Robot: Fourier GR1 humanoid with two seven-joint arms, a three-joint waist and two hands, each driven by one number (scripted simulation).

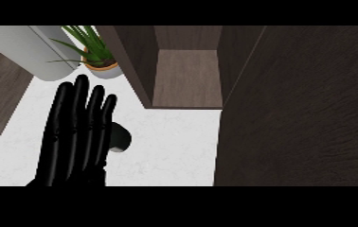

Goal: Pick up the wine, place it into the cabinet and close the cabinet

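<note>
Now the left hand (73,131) is released, fingers straight, over the wine (120,140), beside the open cabinet (187,79)

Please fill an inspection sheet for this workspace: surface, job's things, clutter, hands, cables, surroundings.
Surface: white counter, bare where visible.
Job's things: cabinet stands open, its shelf without anything on it; a dark rounded object lies beside the left hand, mostly hidden, cannot tell whether it is the wine.
Clutter: potted plant at the counter's back left, next to a grey cylinder.
Hands: left hand open, fingers straight, above the counter; right hand not in view.
Cables: nothing seen.
Surroundings: dark wooden cabinet door fills the right side.
</note>
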